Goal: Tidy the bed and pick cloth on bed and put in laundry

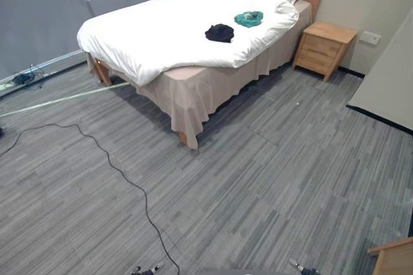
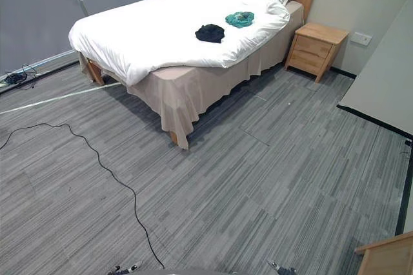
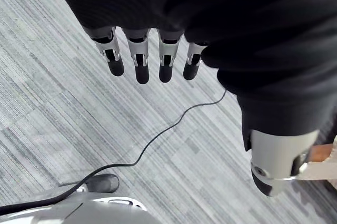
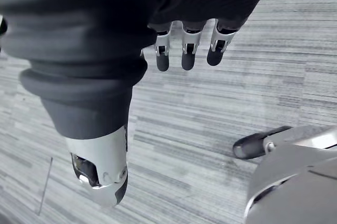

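The bed (image 1: 148,30) is sitting well ahead, so this step, I reckon, is calling for walking up to its near side before any reaching. The black cloth (image 1: 219,32) and teal cloth (image 1: 249,19) are lying on it, well apart from the left hand (image 3: 139,63) and right hand (image 4: 188,56), both hanging loose, gripping nothing.
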`<state>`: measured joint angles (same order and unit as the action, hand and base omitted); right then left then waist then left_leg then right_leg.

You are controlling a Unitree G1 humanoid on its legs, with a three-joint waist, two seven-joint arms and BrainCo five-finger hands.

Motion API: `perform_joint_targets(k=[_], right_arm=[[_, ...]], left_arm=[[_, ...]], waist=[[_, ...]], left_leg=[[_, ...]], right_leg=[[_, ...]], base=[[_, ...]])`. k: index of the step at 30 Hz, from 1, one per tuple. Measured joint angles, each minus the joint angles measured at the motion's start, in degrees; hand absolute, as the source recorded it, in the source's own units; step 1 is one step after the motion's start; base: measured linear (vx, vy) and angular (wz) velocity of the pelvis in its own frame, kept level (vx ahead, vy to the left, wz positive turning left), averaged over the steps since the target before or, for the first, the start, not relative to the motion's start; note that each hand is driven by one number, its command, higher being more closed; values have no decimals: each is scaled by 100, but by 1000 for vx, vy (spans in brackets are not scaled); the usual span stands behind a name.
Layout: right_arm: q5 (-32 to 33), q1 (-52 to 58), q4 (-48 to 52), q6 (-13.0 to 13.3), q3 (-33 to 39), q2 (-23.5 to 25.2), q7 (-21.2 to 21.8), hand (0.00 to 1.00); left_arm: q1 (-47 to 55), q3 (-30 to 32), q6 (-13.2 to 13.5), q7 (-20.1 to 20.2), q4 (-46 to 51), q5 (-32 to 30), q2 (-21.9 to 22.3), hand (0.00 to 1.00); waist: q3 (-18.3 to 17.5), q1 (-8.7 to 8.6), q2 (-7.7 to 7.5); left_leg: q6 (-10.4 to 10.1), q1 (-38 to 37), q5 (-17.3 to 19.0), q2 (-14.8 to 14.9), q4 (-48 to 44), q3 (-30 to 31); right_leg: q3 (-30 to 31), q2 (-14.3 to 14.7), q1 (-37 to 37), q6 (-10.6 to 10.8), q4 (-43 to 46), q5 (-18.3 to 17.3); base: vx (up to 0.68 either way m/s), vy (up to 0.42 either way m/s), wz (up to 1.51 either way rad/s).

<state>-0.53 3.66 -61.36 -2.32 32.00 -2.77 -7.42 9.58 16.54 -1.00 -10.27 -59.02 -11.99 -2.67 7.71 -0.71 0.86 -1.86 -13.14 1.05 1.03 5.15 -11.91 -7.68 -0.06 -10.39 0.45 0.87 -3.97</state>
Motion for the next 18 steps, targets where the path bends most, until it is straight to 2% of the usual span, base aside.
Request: perform_joint_targets(k=[18], right_arm=[[1, 123, 6, -2, -1, 28, -11, 0]], left_arm=[[14, 163, 1, -131, 1, 5, 88, 0]], waist=[[63, -8, 23]], left_leg=[[4, -51, -1, 13, 17, -87]], right_leg=[[-10, 9, -40, 2, -27, -2]], base=[[-38, -13, -1]])
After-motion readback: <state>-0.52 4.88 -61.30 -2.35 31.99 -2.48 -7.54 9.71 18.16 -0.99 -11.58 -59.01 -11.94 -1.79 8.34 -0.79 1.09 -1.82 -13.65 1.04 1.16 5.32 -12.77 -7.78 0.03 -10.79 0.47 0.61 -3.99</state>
